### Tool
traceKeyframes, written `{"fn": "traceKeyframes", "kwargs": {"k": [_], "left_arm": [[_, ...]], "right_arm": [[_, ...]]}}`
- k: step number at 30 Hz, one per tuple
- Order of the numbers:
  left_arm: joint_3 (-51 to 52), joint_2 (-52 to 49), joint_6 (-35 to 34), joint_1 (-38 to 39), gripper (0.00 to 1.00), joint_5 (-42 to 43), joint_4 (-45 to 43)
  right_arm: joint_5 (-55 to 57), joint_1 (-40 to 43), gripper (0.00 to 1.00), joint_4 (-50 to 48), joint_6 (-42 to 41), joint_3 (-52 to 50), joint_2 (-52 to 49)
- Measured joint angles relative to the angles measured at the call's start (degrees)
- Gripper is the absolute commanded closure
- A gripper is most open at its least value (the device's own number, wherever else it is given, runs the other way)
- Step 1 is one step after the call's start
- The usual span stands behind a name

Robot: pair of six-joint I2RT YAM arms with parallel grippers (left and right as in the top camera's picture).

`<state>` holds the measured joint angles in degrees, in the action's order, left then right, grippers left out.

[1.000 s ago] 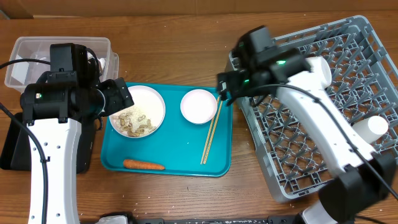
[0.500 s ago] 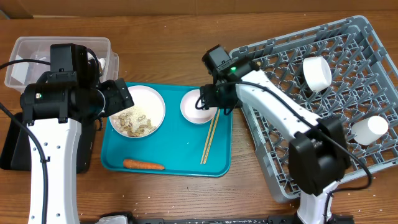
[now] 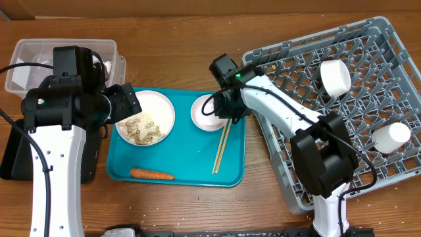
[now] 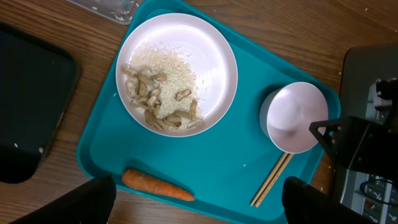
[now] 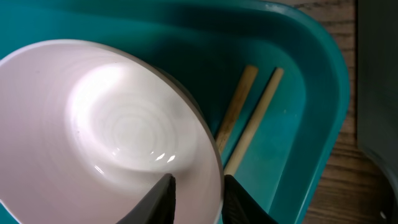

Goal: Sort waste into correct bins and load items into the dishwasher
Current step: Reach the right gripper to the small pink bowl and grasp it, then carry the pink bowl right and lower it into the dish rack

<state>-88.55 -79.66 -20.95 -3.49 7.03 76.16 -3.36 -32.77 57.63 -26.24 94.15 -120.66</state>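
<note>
A small white bowl [image 3: 209,113] stands on the teal tray [image 3: 191,164]. My right gripper [image 5: 199,194] is closing on its right rim, one finger inside the bowl [image 5: 118,124] and one outside. The chopsticks [image 5: 249,118] lie just right of it. A large white plate [image 3: 161,105] holds beige food scraps [image 4: 158,102] with rice. An orange carrot [image 4: 158,185] lies near the tray's front edge. My left gripper [image 4: 199,208] hangs open above the plate, holding nothing. The grey dishwasher rack [image 3: 309,151] sits at the right.
Two white cups [image 3: 335,77] [image 3: 391,137] lie in the rack. The clear tub [image 3: 39,56] is at the back left, and the black tray [image 3: 13,158] lies below it, partly under my left arm. Bare wood surrounds the teal tray.
My right arm came left from the rack down to the small bowl, and its jaws are closing on the rim. The left arm has stayed still.
</note>
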Motion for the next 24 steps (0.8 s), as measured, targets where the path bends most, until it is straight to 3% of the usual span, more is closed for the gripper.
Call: {"fn": "traceKeyframes", "kwargs": {"k": [3, 7, 17, 21, 24], "left_arm": [[0.0, 0.0, 0.0, 0.0, 0.12, 0.0, 0.0], [0.0, 0.0, 0.0, 0.0, 0.12, 0.0, 0.0], [0.0, 0.0, 0.0, 0.0, 0.13, -0.02, 0.09], [0.0, 0.0, 0.0, 0.0, 0.13, 0.0, 0.15], [0.0, 0.0, 0.0, 0.0, 0.13, 0.0, 0.09]], "right_arm": [[0.22, 0.0, 0.82, -0.17, -1.16, -0.44, 0.0], [0.39, 0.0, 0.96, -0.07, -2.54, -1.53, 0.0], [1.92, 0.07, 0.96, 4.83, -1.84, 1.4, 0.15], [10.34, 0.44, 0.96, 10.82, -0.98, 6.21, 3.37], [22.75, 1.55, 0.96, 13.03, -0.68, 8.92, 9.97]]}}
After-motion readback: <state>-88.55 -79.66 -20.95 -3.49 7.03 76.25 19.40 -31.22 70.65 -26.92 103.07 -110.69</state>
